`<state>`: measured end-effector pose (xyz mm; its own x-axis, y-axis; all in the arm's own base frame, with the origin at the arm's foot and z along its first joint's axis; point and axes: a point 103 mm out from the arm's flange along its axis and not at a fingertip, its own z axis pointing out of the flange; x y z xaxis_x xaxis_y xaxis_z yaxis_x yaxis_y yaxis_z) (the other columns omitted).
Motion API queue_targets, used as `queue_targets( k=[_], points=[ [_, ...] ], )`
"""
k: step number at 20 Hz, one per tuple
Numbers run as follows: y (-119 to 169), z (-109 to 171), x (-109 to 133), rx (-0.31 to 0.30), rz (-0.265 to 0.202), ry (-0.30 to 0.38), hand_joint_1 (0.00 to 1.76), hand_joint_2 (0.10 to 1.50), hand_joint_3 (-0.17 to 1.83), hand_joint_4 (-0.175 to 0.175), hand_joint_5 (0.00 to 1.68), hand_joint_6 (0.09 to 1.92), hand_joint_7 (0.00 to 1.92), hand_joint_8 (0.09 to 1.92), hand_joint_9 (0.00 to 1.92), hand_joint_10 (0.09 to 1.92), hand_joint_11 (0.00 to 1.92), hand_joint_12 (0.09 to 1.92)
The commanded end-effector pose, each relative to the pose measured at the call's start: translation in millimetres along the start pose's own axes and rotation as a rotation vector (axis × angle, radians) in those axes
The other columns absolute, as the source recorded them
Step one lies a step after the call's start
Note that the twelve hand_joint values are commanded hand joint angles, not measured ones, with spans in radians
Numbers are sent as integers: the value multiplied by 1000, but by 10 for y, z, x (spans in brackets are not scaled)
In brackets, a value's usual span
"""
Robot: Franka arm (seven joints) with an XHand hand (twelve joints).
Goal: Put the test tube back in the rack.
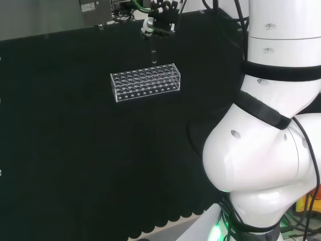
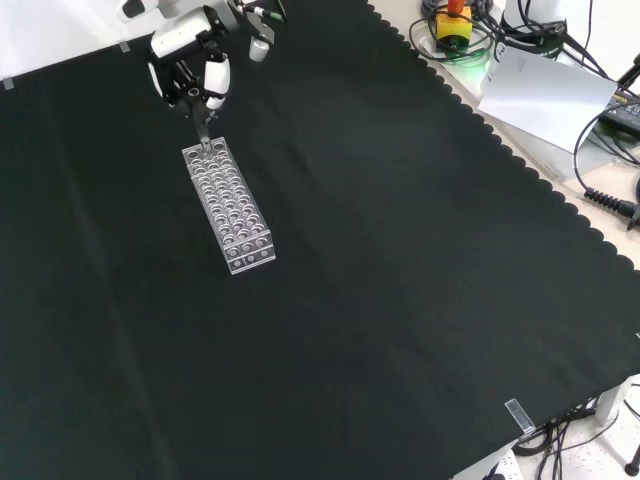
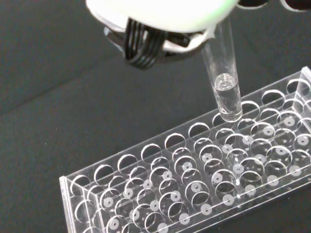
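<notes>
In the head view the arm's big white links (image 1: 266,145) fill the near right, at about four o'clock from the middle of the black cloth (image 1: 75,165). Farther out, at roughly twelve o'clock from the cloth's centre, the clear rack (image 1: 145,82) lies flat on the cloth, its rows of round holes facing up. Beyond it, at about twelve o'clock from the rack's middle, the hand (image 1: 159,21) hangs above the rack's far long side, its fingers curled round the top of the test tube (image 1: 153,54), which points straight down.

In the front view the rack (image 2: 229,206) runs from eleven o'clock to five o'clock, and the hand (image 2: 195,60) sits at twelve o'clock from its upper end, with the test tube (image 2: 203,130) reaching down to that end.

The wrist view shows the test tube (image 3: 224,80) upright under the hand (image 3: 160,14), a little clear liquid in its lower part. Its rounded bottom stands just above a hole in the rack's (image 3: 194,189) outer row, somewhat towards one end; whether it touches the rim I cannot tell.
</notes>
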<state>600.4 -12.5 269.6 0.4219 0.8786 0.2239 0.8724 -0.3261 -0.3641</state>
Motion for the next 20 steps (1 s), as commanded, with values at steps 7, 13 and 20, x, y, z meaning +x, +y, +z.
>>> queue_targets(
  k=[7, 13, 20],
  points=[
    [-20, 237, -59, 49, 22, 28, 1228, 658, 605, -175, 1361, 477, 1743, 456, 1657, 416, 1193, 913],
    [-30, 325, -106, 66, 38, 41, 1228, 658, 605, -175, 1361, 477, 1743, 457, 1658, 416, 1192, 913],
    [-7, 340, -96, 65, 37, 49, 1228, 658, 606, -175, 1361, 477, 1743, 458, 1659, 416, 1192, 914]
  ],
)
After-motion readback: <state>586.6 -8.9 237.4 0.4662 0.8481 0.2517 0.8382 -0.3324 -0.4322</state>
